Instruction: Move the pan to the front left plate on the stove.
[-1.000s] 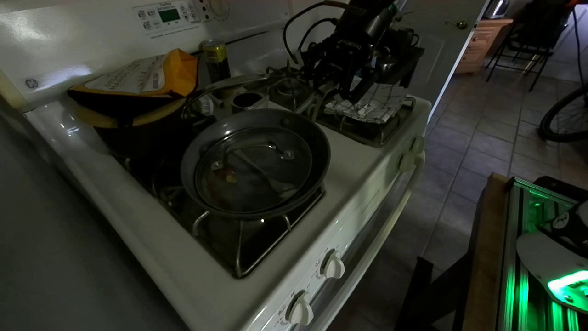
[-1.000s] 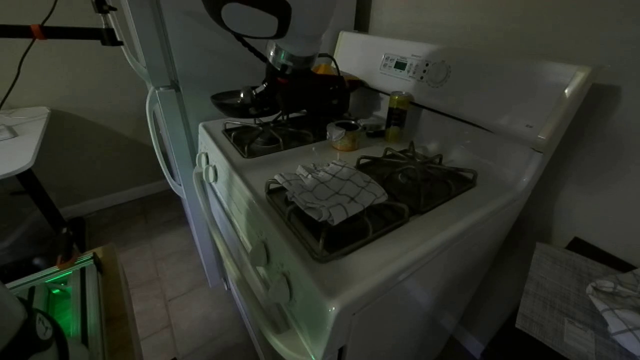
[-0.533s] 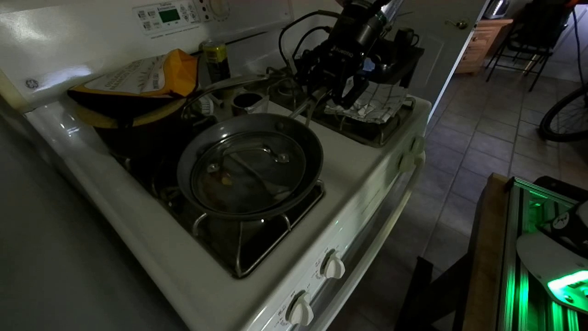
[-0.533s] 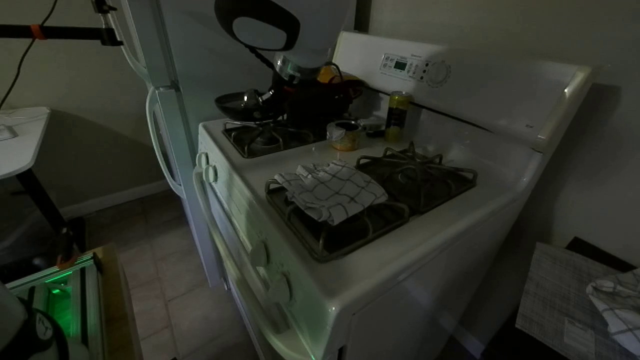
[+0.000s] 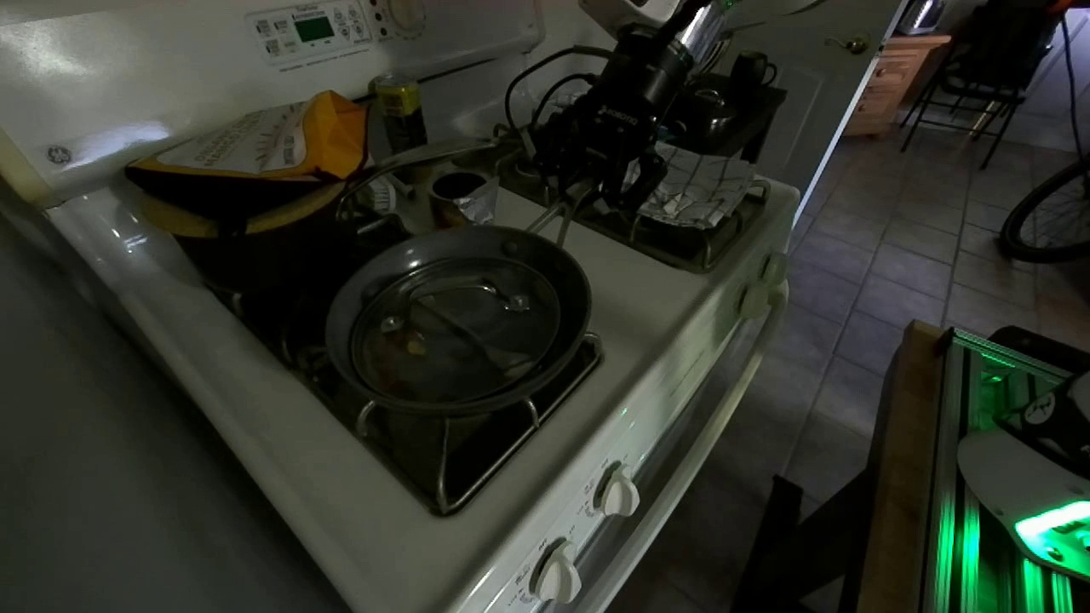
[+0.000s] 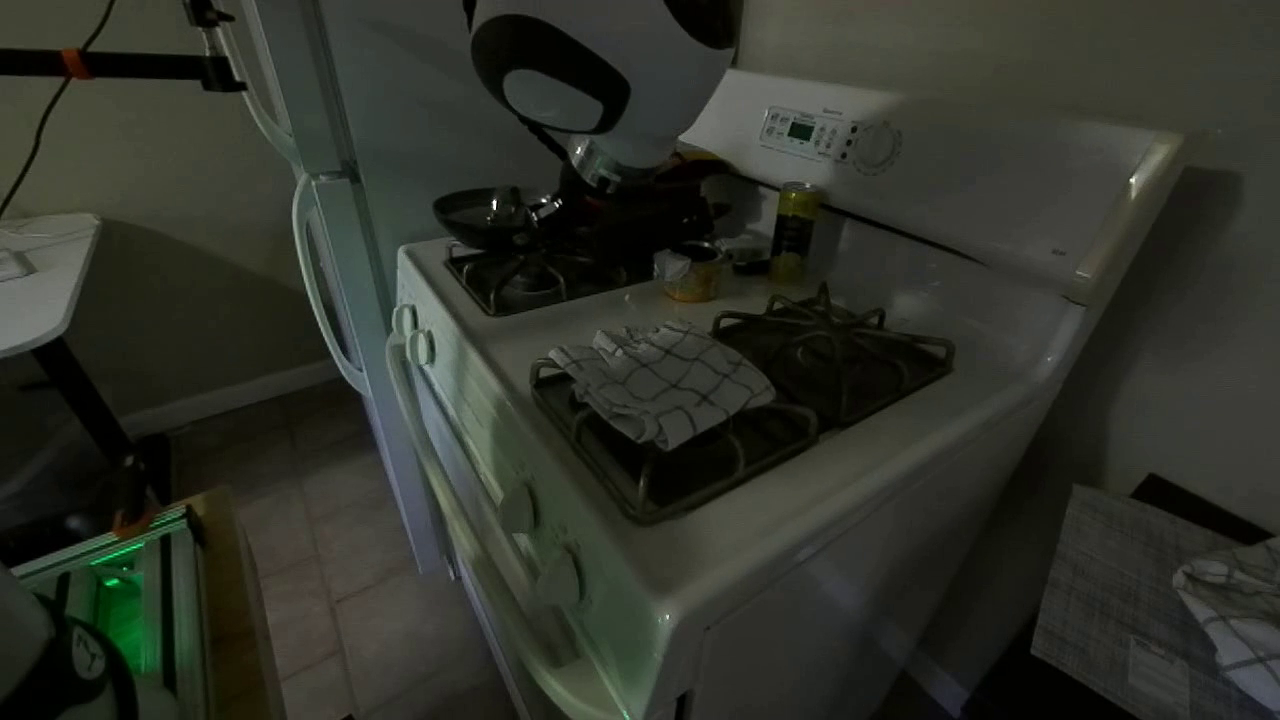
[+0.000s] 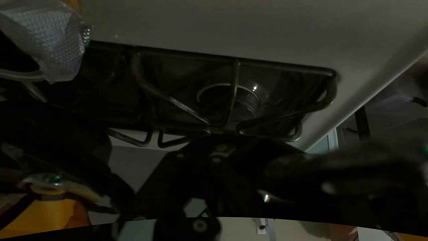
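Your claw [image 5: 589, 187] is pinching the pan [image 5: 572, 306] by its handle, and you have it over the front left plate [image 5: 445, 460], at the front left corner of the surface [image 5: 647, 281]. You can't tell whether the pan's base touches the prongs. A glass lid [image 5: 451, 332] lies inside it. At the front right corner a checked cloth [image 6: 665, 385] covers part of a burner [image 6: 700, 480]; a tall can [image 6: 795, 235] stands near the back edge, behind an opened tin [image 6: 693, 285].

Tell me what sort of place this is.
Probably a home kitchen: there is a boxy white gas stove, a wide, shallow, round dark grey metal frying pan, and what looks like a tall, pale refrigerator beside the stove.
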Controlling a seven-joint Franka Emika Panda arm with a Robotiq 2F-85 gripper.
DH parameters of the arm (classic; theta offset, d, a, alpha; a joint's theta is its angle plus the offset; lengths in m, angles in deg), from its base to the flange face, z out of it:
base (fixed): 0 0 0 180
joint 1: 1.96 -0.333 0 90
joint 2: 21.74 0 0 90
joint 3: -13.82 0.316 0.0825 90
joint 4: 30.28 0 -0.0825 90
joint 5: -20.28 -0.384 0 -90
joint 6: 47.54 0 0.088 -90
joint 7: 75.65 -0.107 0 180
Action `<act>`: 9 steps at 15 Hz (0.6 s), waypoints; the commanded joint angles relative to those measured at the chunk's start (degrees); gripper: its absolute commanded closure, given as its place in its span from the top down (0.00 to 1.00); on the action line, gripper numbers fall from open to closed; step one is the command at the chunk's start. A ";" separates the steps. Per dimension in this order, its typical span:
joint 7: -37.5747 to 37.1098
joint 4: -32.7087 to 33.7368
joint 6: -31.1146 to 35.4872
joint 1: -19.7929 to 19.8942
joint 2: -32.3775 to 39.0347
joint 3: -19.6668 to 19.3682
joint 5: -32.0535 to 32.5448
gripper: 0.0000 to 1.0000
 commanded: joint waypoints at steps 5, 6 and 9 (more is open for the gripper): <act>0.55 3.83 -2.33 1.17 1.45 1.18 -2.29 0.03; 0.43 4.07 -2.26 1.12 1.53 1.31 -2.14 0.03; -0.04 4.45 -1.69 0.94 1.75 1.73 -1.78 0.03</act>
